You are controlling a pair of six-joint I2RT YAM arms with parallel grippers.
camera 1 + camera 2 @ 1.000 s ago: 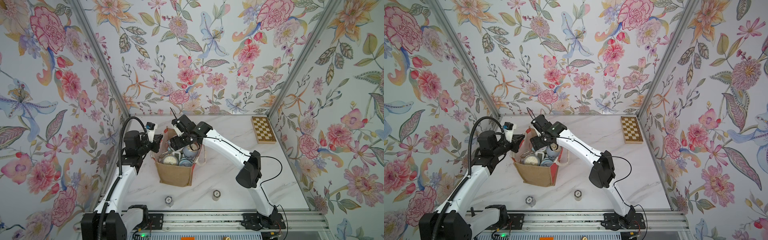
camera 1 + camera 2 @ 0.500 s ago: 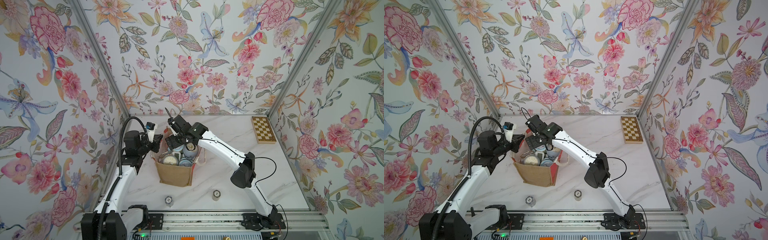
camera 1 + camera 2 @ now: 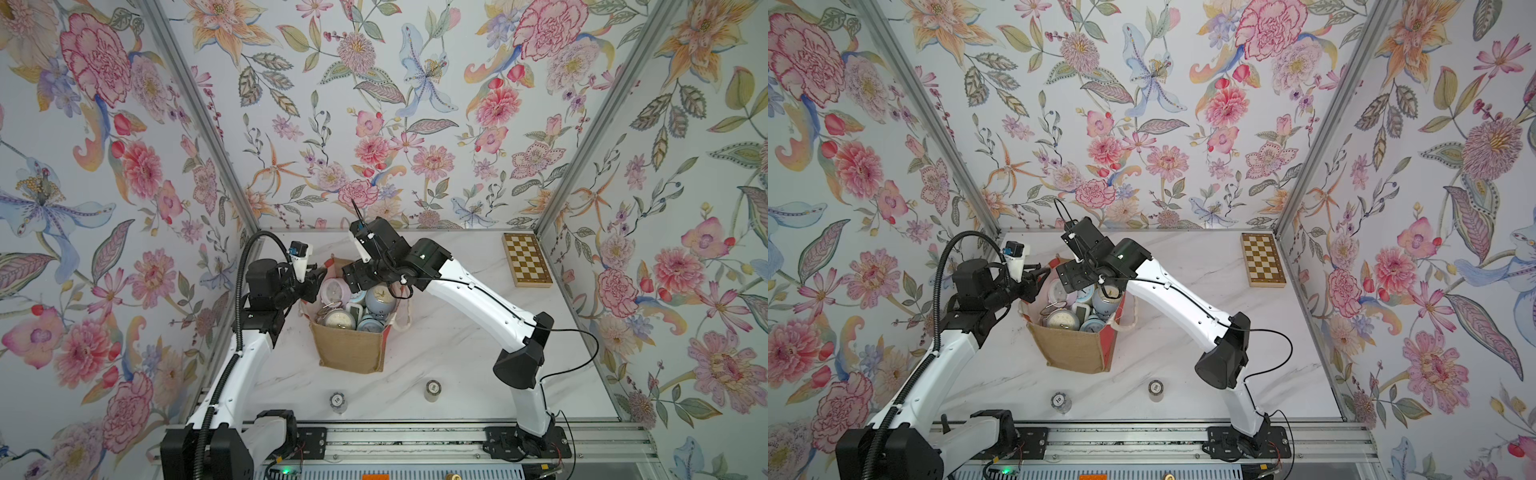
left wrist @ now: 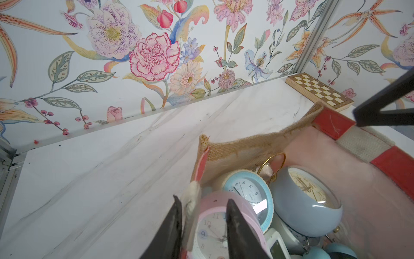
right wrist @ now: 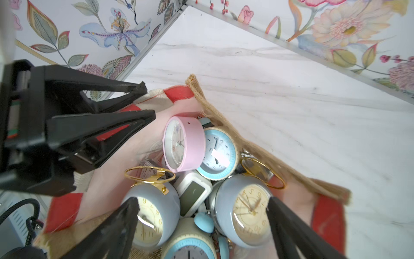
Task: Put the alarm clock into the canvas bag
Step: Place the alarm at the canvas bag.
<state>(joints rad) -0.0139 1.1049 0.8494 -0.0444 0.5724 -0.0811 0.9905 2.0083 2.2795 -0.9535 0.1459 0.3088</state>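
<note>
The tan canvas bag [image 3: 347, 349] [image 3: 1071, 351] stands mid-table, its mouth open and full of several alarm clocks. A pink clock [image 3: 332, 289] [image 5: 186, 141] lies by the left rim and a grey-blue one [image 3: 382, 299] [image 5: 244, 208] at the right. My left gripper [image 3: 318, 278] [image 4: 201, 199] sits at the left rim, jaws parted, with the whitish strap [image 4: 190, 201] loose between them. My right gripper [image 3: 357, 282] [image 5: 201, 201] hangs wide open just above the clocks. Nothing is between its fingers.
A wooden chessboard box [image 3: 527, 259] lies at the back right by the wall. Two small round stacks [image 3: 337, 401] [image 3: 433, 390] stand near the front edge. Floral walls close the table on three sides.
My left jaws, shut on the bag's rim before, have parted. The right gripper has stayed open over the bag, rising a little way.
</note>
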